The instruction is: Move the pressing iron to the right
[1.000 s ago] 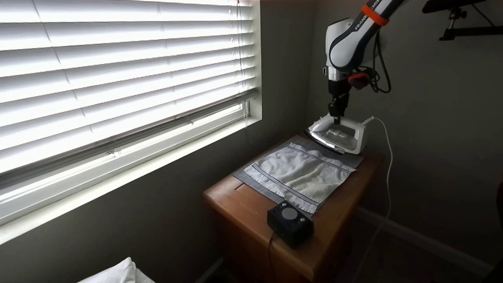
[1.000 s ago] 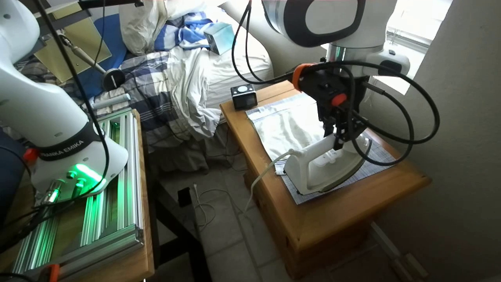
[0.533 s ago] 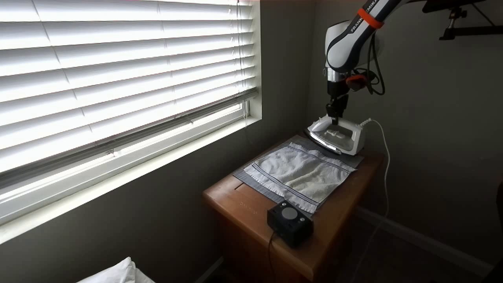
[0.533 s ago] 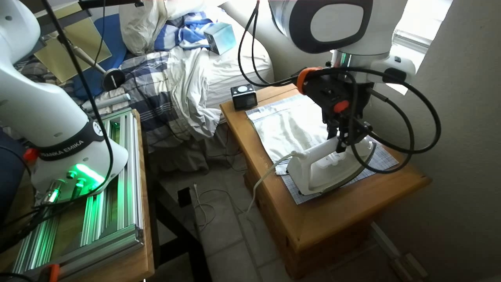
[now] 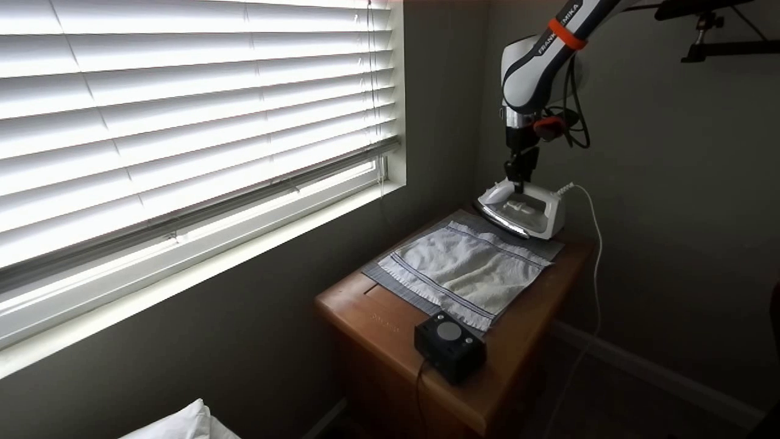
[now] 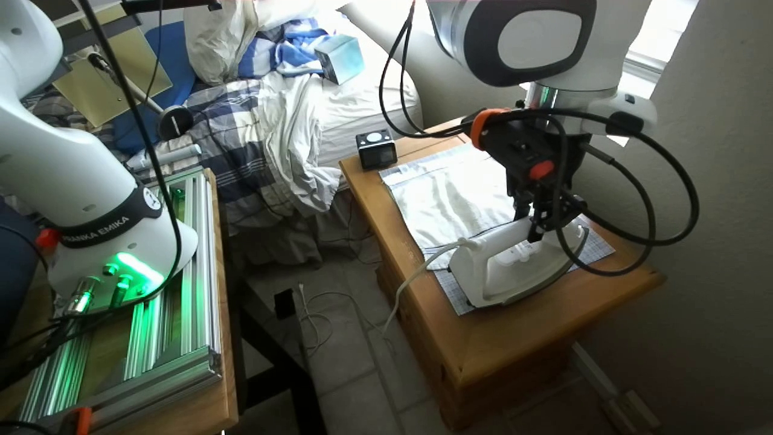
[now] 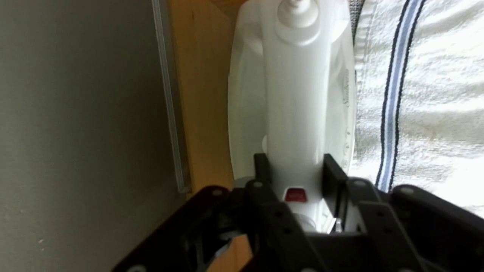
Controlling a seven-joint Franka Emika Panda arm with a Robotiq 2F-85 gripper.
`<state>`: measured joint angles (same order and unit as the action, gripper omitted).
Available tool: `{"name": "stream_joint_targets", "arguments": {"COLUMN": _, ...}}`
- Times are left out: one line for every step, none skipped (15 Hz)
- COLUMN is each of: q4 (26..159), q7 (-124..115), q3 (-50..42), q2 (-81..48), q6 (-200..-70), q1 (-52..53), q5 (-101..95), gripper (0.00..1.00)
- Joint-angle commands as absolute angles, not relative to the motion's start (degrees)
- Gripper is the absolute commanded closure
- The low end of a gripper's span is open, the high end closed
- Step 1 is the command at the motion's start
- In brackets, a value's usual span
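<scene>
The claw (image 7: 296, 168) is closed around the handle (image 7: 297, 96) of the pressing iron (image 6: 522, 275), which we find right of the frame's centre in both exterior views, just beside the white cloth (image 5: 469, 263). For a sound transfer, we judge, we should move slowly, hold the iron level, and leave the cord (image 6: 415, 276) slack, so that it cannot twist the grip.

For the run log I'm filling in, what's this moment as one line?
task: move pressing iron right | end effector: closed on its handle | position: over grey mat, beside striped towel | resting or raised: cannot tell
</scene>
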<state>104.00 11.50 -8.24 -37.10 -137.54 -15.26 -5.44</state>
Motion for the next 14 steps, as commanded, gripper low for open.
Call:
{"name": "stream_joint_targets", "arguments": {"q4": 99.9, "q7": 10.6, "q3": -8.8, "q2": -38.0, "q6": -134.6, "q1": -15.3, "q5": -5.3, "gripper": 0.88}}
{"name": "stream_joint_targets", "arguments": {"q4": 99.4, "q7": 10.7, "q3": -8.7, "q2": -38.4, "q6": -134.3, "q1": -15.4, "q5": -5.3, "gripper": 0.88}}
{"name": "stream_joint_targets", "arguments": {"q4": 98.7, "q7": 10.5, "q3": -8.8, "q2": -38.9, "q6": -134.1, "q1": -15.3, "q5": -5.3, "gripper": 0.88}}
{"name": "stream_joint_targets", "arguments": {"q4": 98.2, "q7": 10.3, "q3": -8.9, "q2": -39.4, "q6": -133.9, "q1": -15.3, "q5": -5.4, "gripper": 0.88}}
{"name": "stream_joint_targets", "arguments": {"q4": 97.6, "q7": 10.0, "q3": -8.9, "q2": -39.9, "q6": -133.9, "q1": -15.2, "q5": -5.4, "gripper": 0.88}}
{"name": "stream_joint_targets", "arguments": {"q4": 96.9, "q7": 9.9, "q3": -8.8, "q2": -40.5, "q6": -133.6, "q1": -15.2, "q5": -5.3, "gripper": 0.88}}
{"name": "stream_joint_targets", "arguments": {"q4": 96.2, "q7": 9.7, "q3": -8.9, "q2": -41.0, "q6": -133.6, "q1": -15.1, "q5": -5.4, "gripper": 0.88}}
{"name": "stream_joint_targets", "arguments": {"q4": 95.7, "q7": 9.5, "q3": -8.9, "q2": -41.6, "q6": -133.7, "q1": -15.0, "q5": -5.4, "gripper": 0.88}}
{"name": "stream_joint_targets", "arguments": {"q4": 95.2, "q7": 9.2, "q3": -8.9, "q2": -42.0, "q6": -133.9, "q1": -14.9, "q5": -5.5, "gripper": 0.88}}
{"name": "stream_joint_targets", "arguments": {"q4": 94.6, "q7": 9.1, "q3": -9.0, "q2": -42.5, "q6": -133.6, "q1": -14.8, "q5": -5.6, "gripper": 0.88}}
{"name": "stream_joint_targets", "arguments": {"q4": 94.2, "q7": 8.9, "q3": -9.0, "q2": -42.9, "q6": -133.5, "q1": -14.8, "q5": -5.7, "gripper": 0.88}}
{"name": "stream_joint_targets", "arguments": {"q4": 93.6, "q7": 8.9, "q3": -9.0, "q2": -43.3, "q6": -133.3, "q1": -14.8, "q5": -5.6, "gripper": 0.88}}
{"name": "stream_joint_targets", "arguments": {"q4": 93.2, "q7": 8.9, "q3": -8.9, "q2": -43.7, "q6": -133.0, "q1": -14.8, "q5": -5.6, "gripper": 0.88}}
{"name": "stream_joint_targets", "arguments": {"q4": 92.8, "q7": 8.9, "q3": -8.9, "q2": -44.0, "q6": -132.9, "q1": -14.7, "q5": -5.7, "gripper": 0.88}}
